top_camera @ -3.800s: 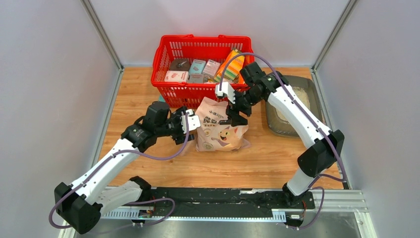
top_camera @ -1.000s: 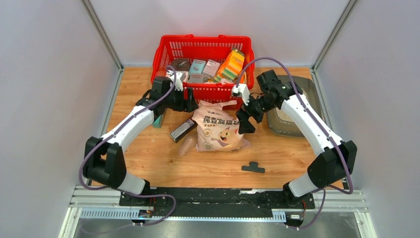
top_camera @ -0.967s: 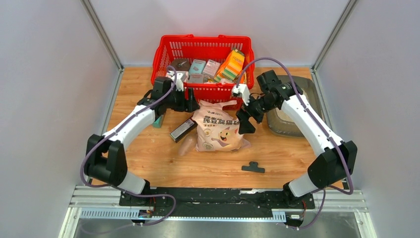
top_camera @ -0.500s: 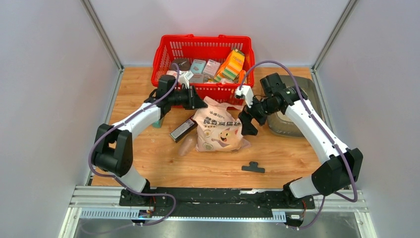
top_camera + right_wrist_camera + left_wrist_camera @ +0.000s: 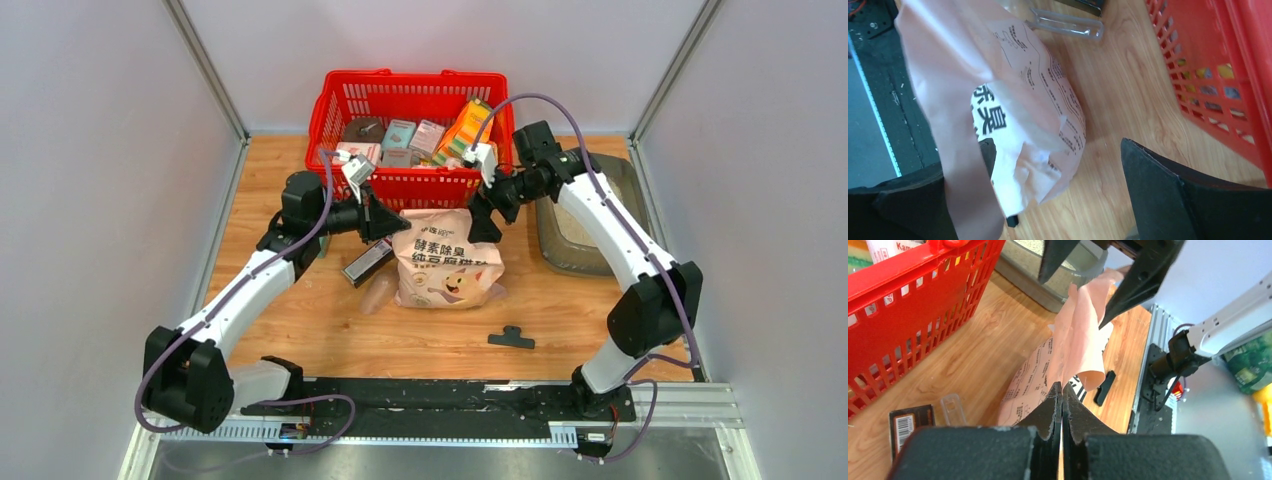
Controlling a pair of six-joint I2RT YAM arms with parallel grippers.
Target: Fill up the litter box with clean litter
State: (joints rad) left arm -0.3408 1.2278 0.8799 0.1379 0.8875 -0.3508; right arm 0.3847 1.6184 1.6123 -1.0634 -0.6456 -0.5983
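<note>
Left gripper (image 5: 1062, 390): jaws pressed together on the top edge of the litter bag (image 5: 445, 268), at its upper-left corner in the overhead view, just in front of the red basket (image 5: 420, 188).
Right gripper (image 5: 1056, 145): jaws wide apart, straddling the bag's upper-right corner. Pink film drapes over one finger (the wrist camera shows it loose, not pinched).
Litter bag: pinkish-cream with a cartoon cat and dark print, at the centre of the wooden surface (image 5: 560, 320), its top edge raised between the two arms.
Litter box (image 5: 562, 263): grey tray at the right of the overhead frame, to the right of the bag and apart from it, partly hidden under the right arm.
Clean litter (image 5: 568, 225): pale granules on the tray's floor, showing beside the arm (how deep they lie cannot be told).
Red basket: upper centre of the overhead frame, by the back wall, holding boxes and packets.
Scoop (image 5: 379, 293): clear plastic, lying flat at the bag's lower left, just beside it.
Dark packet (image 5: 368, 262): bears a barcode label and lies on the surface below the left gripper, next to the scoop.
Black part (image 5: 511, 337): small, lower centre of the overhead frame, apart from the bag.
</note>
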